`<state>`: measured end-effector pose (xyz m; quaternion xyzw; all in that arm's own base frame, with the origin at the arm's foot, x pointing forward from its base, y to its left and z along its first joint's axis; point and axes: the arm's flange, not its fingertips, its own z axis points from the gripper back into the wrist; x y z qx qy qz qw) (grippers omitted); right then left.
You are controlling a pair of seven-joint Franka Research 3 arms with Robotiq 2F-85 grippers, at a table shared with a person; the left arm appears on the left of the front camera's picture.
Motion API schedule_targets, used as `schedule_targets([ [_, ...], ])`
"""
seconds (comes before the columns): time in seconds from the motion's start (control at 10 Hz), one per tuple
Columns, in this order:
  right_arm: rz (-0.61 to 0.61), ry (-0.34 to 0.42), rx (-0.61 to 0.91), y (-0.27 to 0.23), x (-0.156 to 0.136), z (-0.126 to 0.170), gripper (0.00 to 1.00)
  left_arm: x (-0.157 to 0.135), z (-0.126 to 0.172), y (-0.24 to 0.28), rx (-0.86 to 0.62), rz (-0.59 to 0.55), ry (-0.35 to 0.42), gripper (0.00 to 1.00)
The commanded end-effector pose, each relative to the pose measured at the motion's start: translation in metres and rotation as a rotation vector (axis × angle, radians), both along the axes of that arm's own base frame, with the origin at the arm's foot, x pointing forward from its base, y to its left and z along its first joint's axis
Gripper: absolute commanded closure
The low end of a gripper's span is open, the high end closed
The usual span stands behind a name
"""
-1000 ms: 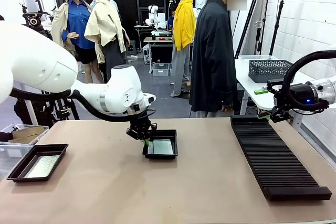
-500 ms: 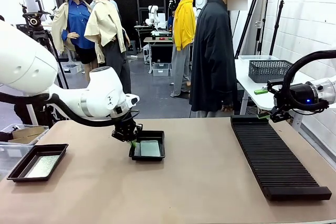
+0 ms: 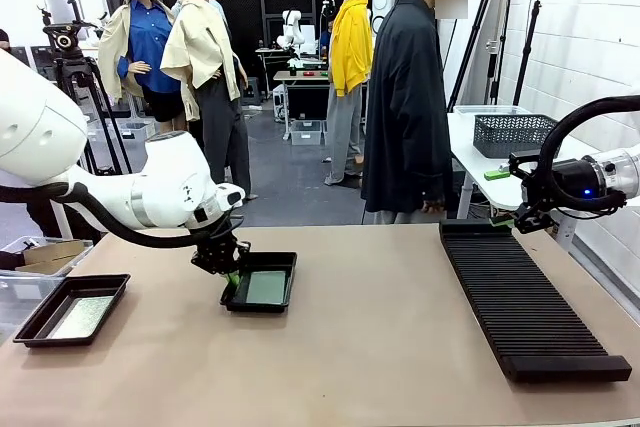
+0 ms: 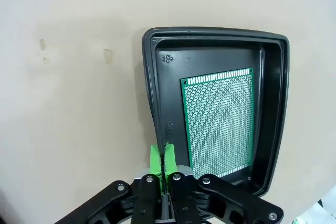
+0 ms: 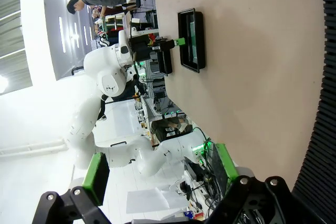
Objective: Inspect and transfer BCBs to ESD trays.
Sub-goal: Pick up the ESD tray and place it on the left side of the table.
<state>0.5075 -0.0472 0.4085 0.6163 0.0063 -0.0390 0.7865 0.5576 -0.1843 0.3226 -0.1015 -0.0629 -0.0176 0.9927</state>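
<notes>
Left gripper point(image 4: 161, 157) pinches the left rim of an ESD tray point(image 3: 229, 301) mid-table; a green BCB point(image 4: 219, 123) lies flat inside. Second ESD tray point(image 3: 30, 324) with another BCB point(image 3: 82, 316) sits well apart at table's left edge. Right gripper point(image 5: 157, 169) spread, empty, above the slotted rack point(image 3: 525, 309).

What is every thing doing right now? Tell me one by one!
Left gripper: shut on the middle tray's rim.
Middle tray: on the table, holding one green board lying flat.
Left tray: on the table, one board flat inside.
Right gripper: open, holding nothing, up off the table.
Ribbed rack: lying on the table.
</notes>
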Motion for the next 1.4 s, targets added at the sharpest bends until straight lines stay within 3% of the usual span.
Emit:
schedule_targets([
  [0.0,-0.006,0.005,-0.010,0.002,-0.001,-0.001,0.00,-0.007,0.003,0.023,-0.007,-0.032,-0.011,1.00],
  [0.7,-0.006,0.005,-0.010,0.002,-0.001,-0.001,0.00,-0.011,-0.013,0.091,0.026,-0.016,0.029,1.00],
  [1.3,-0.006,0.005,-0.010,0.002,-0.001,-0.001,0.00,-0.007,-0.005,0.145,0.090,-0.025,0.000,1.00],
])
